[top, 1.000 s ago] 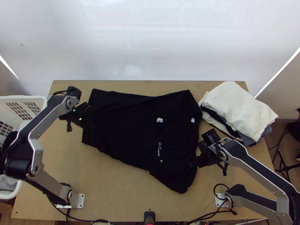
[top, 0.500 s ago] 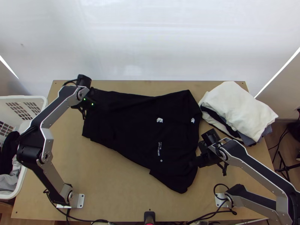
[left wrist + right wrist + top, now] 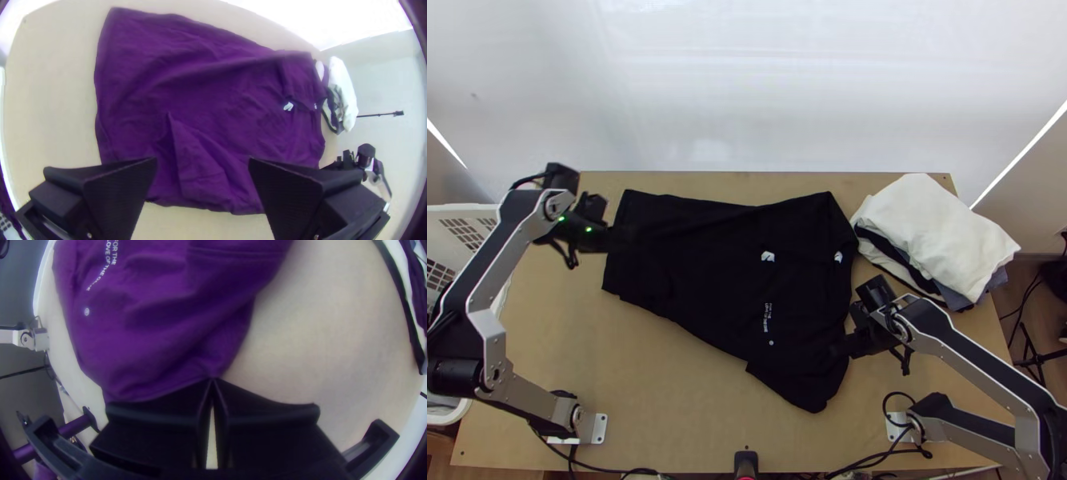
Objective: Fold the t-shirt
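The black t-shirt (image 3: 715, 256), purple-looking in the wrist views, lies mostly spread with its printed part at the right and bunched folds near its right end. Over its left edge is my left gripper (image 3: 617, 238). In the left wrist view the gripper (image 3: 202, 164) stands wide open above the shirt (image 3: 213, 98), nothing between its fingers; a raised fold runs below. At the shirt's right side, near the front, is my right gripper (image 3: 839, 349). The right wrist view has this gripper (image 3: 213, 380) shut, its tips pinching the edge of the shirt (image 3: 164, 329).
A stack of folded clothes (image 3: 939, 236), white on top, sits at the table's back right. At the left stands a white basket (image 3: 467, 212), partly behind the left arm. Bare wooden table (image 3: 667, 384) lies in front of the shirt.
My left gripper went back and right over the shirt's far left corner, then drew left. The shirt's near left corner shifted slightly back. The right arm kept still.
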